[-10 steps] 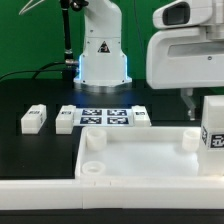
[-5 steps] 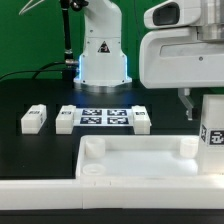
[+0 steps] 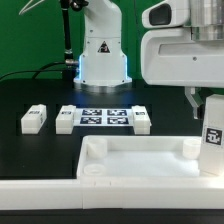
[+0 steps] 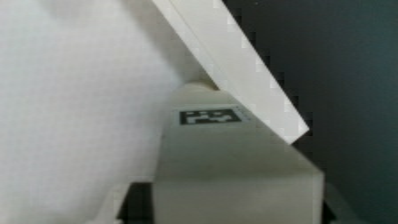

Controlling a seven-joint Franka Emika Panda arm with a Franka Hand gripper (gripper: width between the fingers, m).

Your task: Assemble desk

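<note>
Since a second earlier, the dark finger [image 3: 190, 100] has been drawn in toward the leg [image 3: 212, 135], and the tabletop [image 3: 140, 165] is seen lower in the exterior view.

- **Position:** The leg is stood upright, tag outward, at the tabletop's far end on the exterior view's right, just beside a corner socket [image 3: 190, 147].
- **Handling:** It is judged light, stiff and smooth. Its flat opposite faces, high up, are best taken squarely lest it twist.
- **Gripper:** The gripper [image 3: 207, 102] is set astride the leg. The leg is clamped.
- **Hidden:** The far finger is cut off, and the leg's foot is hidden.
- **Beyond:** Spare legs [image 3: 33, 119] flank the marker board [image 3: 104, 117].
</note>
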